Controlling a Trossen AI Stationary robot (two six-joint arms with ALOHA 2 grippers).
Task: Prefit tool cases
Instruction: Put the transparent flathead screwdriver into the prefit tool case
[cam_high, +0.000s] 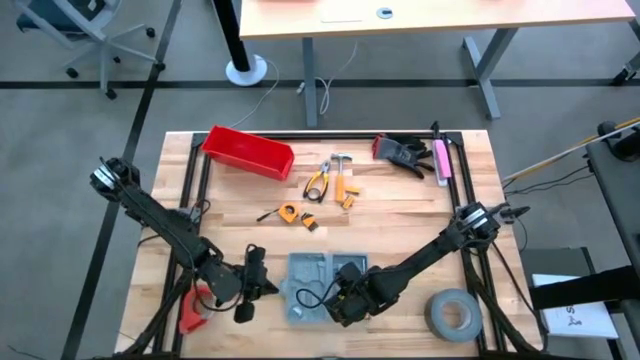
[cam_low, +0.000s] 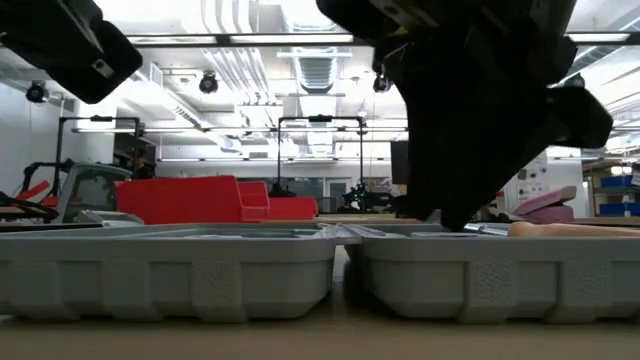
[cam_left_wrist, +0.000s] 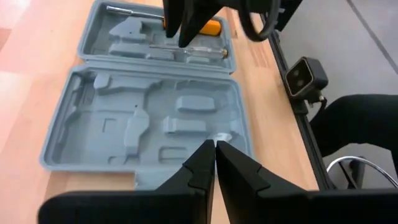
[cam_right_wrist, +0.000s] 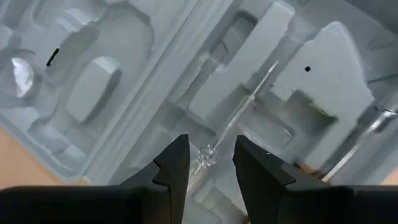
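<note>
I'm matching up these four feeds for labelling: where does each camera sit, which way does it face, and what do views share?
High: overhead, straight down; both arms, tool case.
Low: table height, level across; case wall, dark arm above.
Left wrist: behind shut left gripper, facing the open case.
Right wrist: behind open right gripper, over a clear-handled screwdriver.
Shared: every view shows the case; left wrist also shows that screwdriver.

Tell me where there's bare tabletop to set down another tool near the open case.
Bare wood lies between the tool case and the scattered hand tools, and on the table's right between the gloves and the tape roll. It is crowded at the case: the right hand is over it, the left hand beside it.
</note>
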